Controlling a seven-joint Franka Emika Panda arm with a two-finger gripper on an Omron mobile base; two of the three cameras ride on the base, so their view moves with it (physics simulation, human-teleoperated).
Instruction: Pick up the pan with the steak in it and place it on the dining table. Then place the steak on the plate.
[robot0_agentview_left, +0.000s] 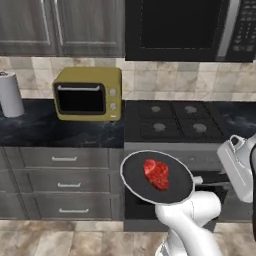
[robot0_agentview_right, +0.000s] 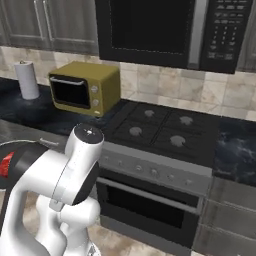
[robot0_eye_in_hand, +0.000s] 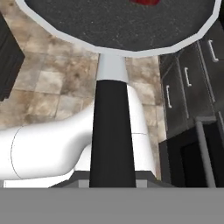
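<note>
The black pan (robot0_agentview_left: 145, 187) with its pale rim hangs in the air in front of the oven, held about level. The red steak (robot0_agentview_left: 157, 174) lies near its middle. In the hand view the pan (robot0_eye_in_hand: 87, 26) spans the top, and its straight black handle (robot0_eye_in_hand: 111, 135) runs down between the fingertips of my gripper (robot0_eye_in_hand: 112, 177), which is shut on it. A sliver of the steak (robot0_eye_in_hand: 144, 1) shows at that view's top edge. From the right base view the pan (robot0_agentview_right: 27, 155) and steak (robot0_agentview_right: 6, 165) peek out at the left edge behind my arm. The dining table and the plate are out of view.
Behind the pan are the stove (robot0_agentview_left: 172, 120) and the oven door (robot0_agentview_right: 150, 200) below it. A yellow toaster oven (robot0_agentview_left: 89, 94) and a paper towel roll (robot0_agentview_left: 10, 94) stand on the black worktop (robot0_agentview_left: 30, 132) over grey drawers (robot0_agentview_left: 65, 180). A microwave (robot0_agentview_left: 185, 27) hangs above. Tiled floor (robot0_eye_in_hand: 48, 87) lies below.
</note>
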